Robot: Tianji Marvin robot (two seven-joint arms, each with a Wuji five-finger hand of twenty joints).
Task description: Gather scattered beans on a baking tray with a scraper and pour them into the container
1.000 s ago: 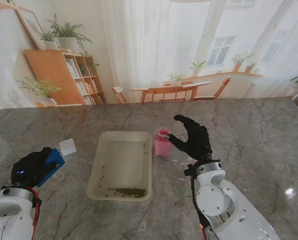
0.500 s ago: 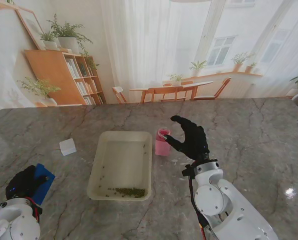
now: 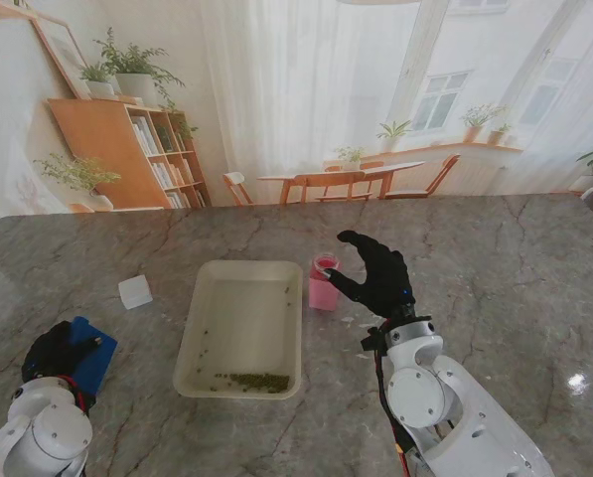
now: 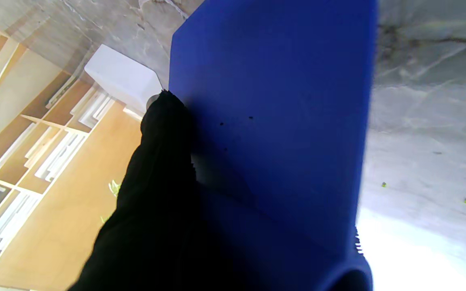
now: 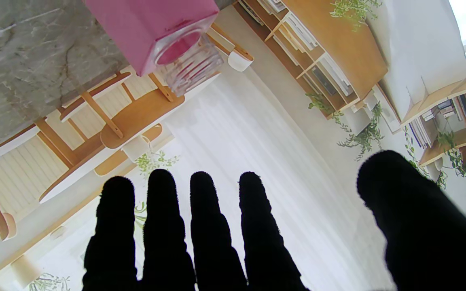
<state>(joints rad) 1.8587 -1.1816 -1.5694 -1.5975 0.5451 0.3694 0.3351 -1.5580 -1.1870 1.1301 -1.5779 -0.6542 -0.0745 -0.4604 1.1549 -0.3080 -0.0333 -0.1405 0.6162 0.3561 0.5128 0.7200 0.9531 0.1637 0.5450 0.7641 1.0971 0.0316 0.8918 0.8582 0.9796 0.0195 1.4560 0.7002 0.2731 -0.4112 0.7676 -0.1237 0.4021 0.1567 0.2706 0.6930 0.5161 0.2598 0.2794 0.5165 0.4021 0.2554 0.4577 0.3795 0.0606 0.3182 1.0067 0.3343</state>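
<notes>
A cream baking tray (image 3: 241, 308) lies in the middle of the marble table, with green beans (image 3: 258, 381) heaped along its near edge and a few more loose inside it. Just right of its far corner stands the pink container (image 3: 323, 283) (image 5: 152, 28), mouth up. My right hand (image 3: 380, 276) (image 5: 265, 242) is open beside the container, fingers spread and not touching it. At the near left, my left hand (image 3: 58, 350) is partly closed on the flat blue scraper (image 3: 95, 360) (image 4: 273, 121), held low over the table. One black finger (image 4: 160, 169) lies along the scraper's edge.
A small white block (image 3: 134, 291) (image 4: 121, 83) sits on the table left of the tray, beyond the scraper. A couple of stray beans (image 4: 383, 184) lie on the marble near the scraper. The table's far edge meets a printed room backdrop.
My left hand has drawn the scraper back from beside the white block toward the near left corner. The right hand has edged slightly closer to the pink container.
</notes>
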